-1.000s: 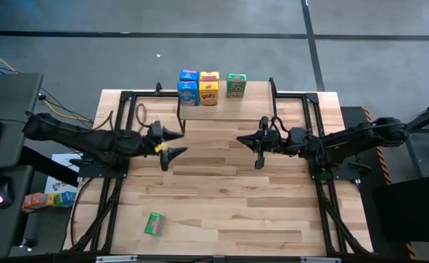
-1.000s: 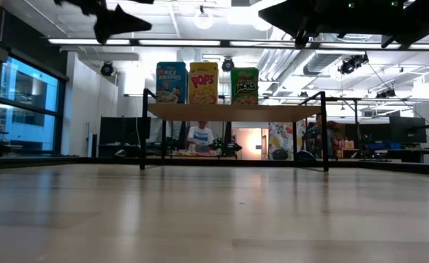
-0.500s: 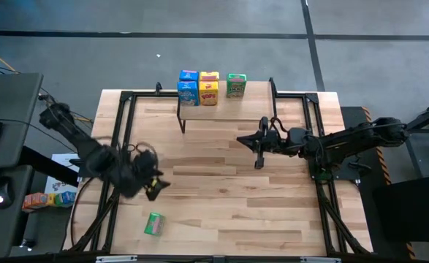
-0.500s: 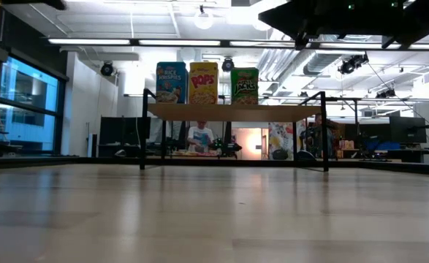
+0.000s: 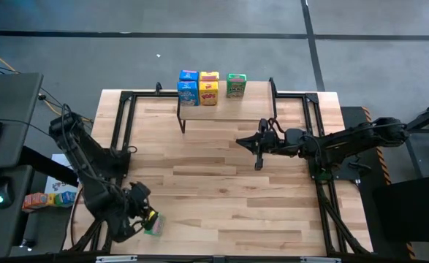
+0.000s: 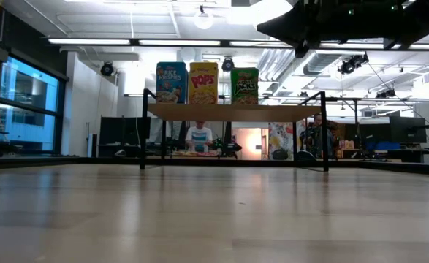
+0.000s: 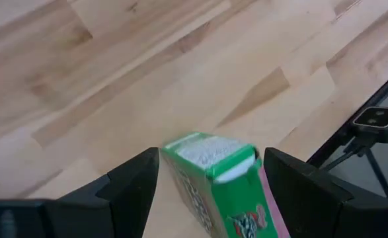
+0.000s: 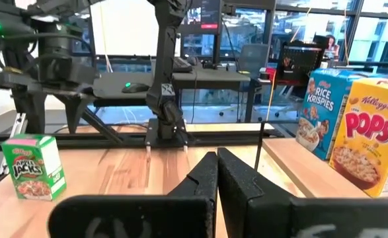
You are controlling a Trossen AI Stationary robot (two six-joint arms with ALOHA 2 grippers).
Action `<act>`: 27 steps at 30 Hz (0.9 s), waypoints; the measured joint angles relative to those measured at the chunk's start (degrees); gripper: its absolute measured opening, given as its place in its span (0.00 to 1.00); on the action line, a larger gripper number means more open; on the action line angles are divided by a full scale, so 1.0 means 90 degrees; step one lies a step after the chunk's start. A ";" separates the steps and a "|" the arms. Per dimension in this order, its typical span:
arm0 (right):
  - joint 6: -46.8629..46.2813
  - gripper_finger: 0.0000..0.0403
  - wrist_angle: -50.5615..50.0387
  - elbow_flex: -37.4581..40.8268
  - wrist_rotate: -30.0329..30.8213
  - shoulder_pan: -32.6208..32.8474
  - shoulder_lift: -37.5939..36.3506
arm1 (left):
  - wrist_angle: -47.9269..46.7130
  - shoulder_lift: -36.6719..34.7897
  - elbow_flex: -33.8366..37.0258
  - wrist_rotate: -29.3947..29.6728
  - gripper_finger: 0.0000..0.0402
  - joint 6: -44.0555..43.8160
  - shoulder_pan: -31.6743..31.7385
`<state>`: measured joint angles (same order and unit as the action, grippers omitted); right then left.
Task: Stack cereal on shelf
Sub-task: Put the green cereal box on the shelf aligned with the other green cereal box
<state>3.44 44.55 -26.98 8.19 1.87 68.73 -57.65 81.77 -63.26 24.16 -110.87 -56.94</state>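
The high view looks straight down from far above on the whole tabletop (image 5: 221, 183); the low view sits at tabletop height, facing level across to the shelf (image 6: 232, 112) at the far edge, which the high view shares. The left wrist view looks down from very close on one green box (image 7: 217, 175); the right wrist view faces level along the tabletop, sharing the shelf's boxes.

Five cereal boxes (image 5: 208, 88) stand on the shelf (image 5: 229, 104).
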 joint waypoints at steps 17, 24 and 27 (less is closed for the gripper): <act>-0.0017 0.00 -0.0315 0.0000 0.0367 0.0000 0.0000 | 0.0581 0.0086 0.0000 -0.0188 0.66 -0.0724 -0.0134; -0.0070 0.00 -0.0357 0.0000 0.0364 0.0000 0.0000 | -0.0198 0.0724 -0.0925 -0.0468 0.66 -0.0761 -0.0114; -0.0070 0.00 -0.0357 0.0000 0.0364 0.0002 0.0000 | -0.0974 0.1201 -0.1550 -0.0642 0.66 -0.0677 -0.0085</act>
<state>2.81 41.34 -26.98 11.46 1.89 68.73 -66.41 92.58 -77.22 18.38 -116.96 -57.71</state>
